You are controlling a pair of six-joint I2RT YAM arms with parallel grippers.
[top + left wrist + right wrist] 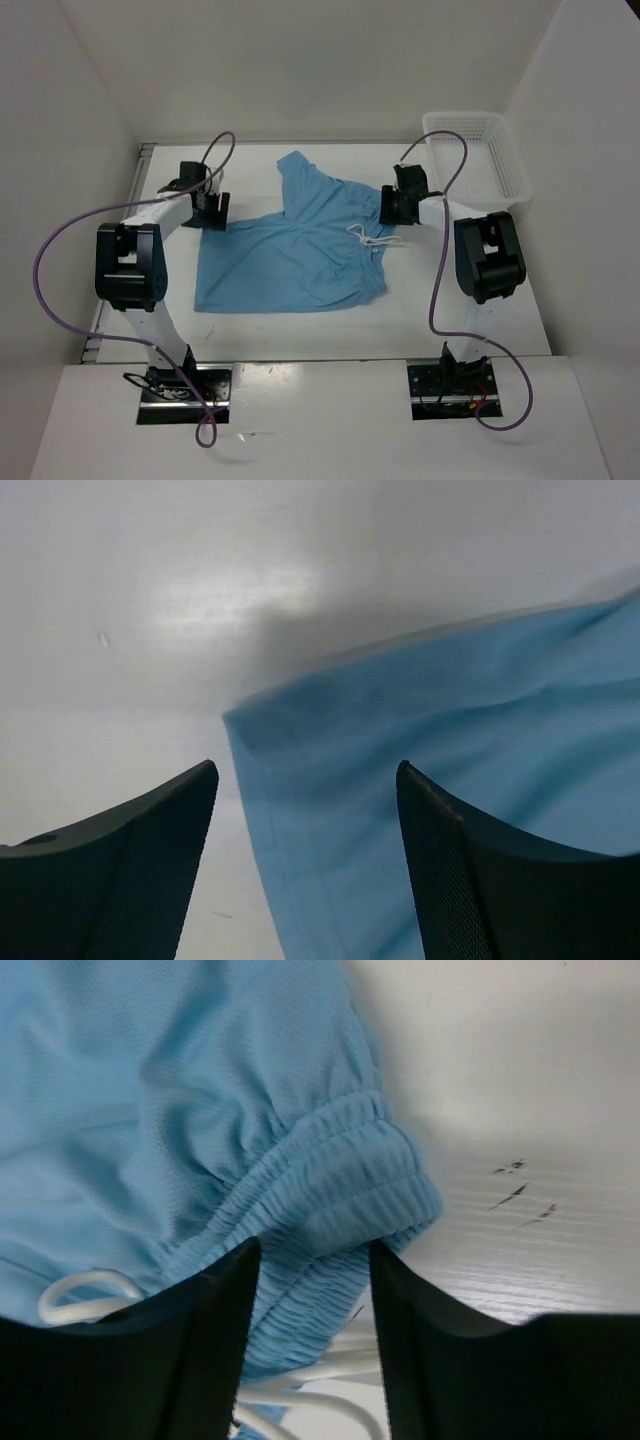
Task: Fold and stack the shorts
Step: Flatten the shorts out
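Observation:
The light blue shorts [290, 265] lie spread on the white table, one leg reaching toward the back and the gathered waistband with its white drawstring [365, 238] on the right. My left gripper [210, 210] is open, low over the shorts' left back corner; in the left wrist view that hem corner [300, 780] lies between the fingers of the left gripper [306, 770]. My right gripper [395, 208] is open at the waistband's back end; in the right wrist view the right gripper [314, 1245] straddles the gathered waistband [330, 1190], with the drawstring [320, 1400] beneath.
A white plastic mesh basket [480, 155] stands at the back right corner of the table. White walls enclose the table on the left, back and right. Purple cables loop off both arms.

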